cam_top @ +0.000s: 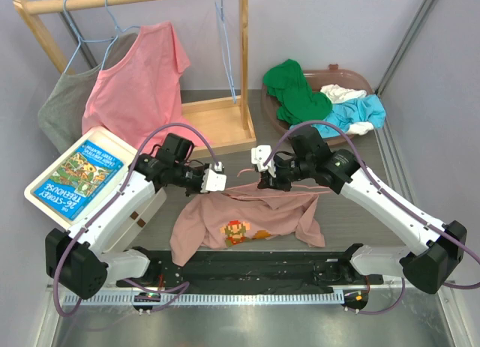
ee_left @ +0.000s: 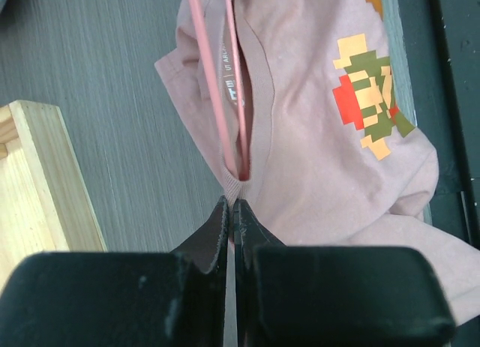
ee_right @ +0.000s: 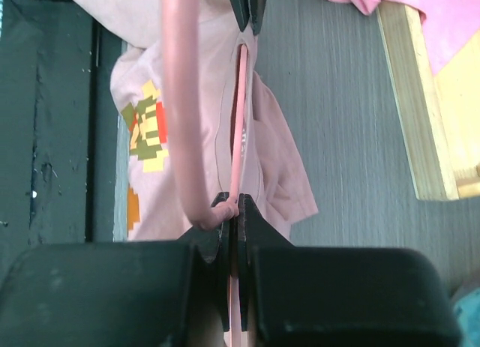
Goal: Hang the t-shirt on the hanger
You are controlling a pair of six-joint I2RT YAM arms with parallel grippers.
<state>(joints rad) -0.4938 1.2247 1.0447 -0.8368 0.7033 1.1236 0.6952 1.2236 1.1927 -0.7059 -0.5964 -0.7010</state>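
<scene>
Both sets of jaws are pinched fully shut, facing each other over the bench (ee_left: 90,47). The left jaws nip the collar seam of the t-shirt (cam_top: 262,212). The right jaws clamp the hanger (ee_right: 176,100) near the foot of its hook. The shirt hangs from its collar between them, with the hem trailing toward the bench's near edge. In the left wrist view, one end of the hanger sits inside the neck opening. The step is probably to work that end toward the sleeve. It likely goes best if the left jaws keep the collar stretched open while the right jaws tilt the hanger and slide it sideways slowly, so the wire does not snag the seam.
</scene>
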